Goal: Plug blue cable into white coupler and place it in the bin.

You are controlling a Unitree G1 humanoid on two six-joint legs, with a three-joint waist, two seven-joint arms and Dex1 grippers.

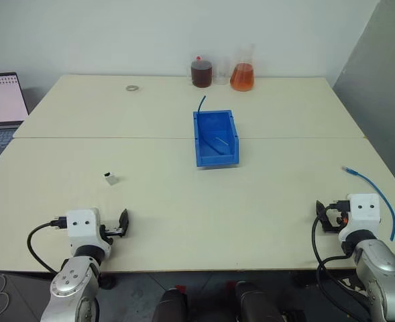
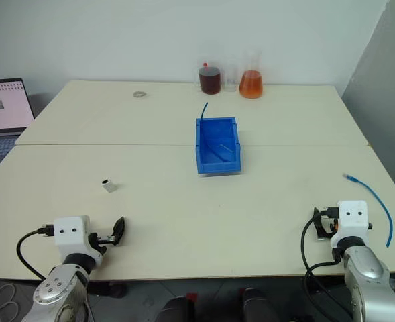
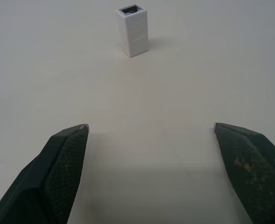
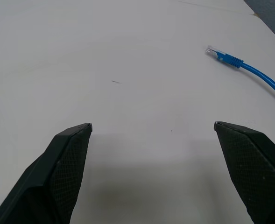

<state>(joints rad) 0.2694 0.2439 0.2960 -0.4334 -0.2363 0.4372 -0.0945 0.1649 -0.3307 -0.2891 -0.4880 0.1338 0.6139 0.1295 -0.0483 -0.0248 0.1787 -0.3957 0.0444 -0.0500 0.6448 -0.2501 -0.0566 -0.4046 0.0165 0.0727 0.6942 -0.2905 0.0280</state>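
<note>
Blue cable [image 1: 378,194] is partly cut off: in the right wrist view its cord runs out of frame, and from the head views the far end lies on the table beside the right arm. Plug tip lies ahead of the right gripper [image 4: 152,127], off to its outer side, well apart from the fingers [image 4: 67,158]. Right gripper's fingers are spread wide, nothing between them, hovering just over the table [image 1: 184,201].

Left gripper [image 3: 151,126] also spread wide, empty. White coupler [image 3: 132,29] stands upright straight ahead of it, near, not touching, dark socket face up.

Bin [image 1: 198,144] sits farther ahead, between the two grippers, well apart from both. Inside: pale streaks on the floor, hard to make out. A thin blue strand [image 1: 201,102] sticks up behind its back wall; can't tell what it joins.

Far edge: dark jar [image 1: 201,72], flask of orange liquid [image 1: 242,74], a clear container between them, hard to read. Small ring [image 1: 131,88] near there. Laptop [image 1: 1,107] cut off beyond the left gripper's outer side.
</note>
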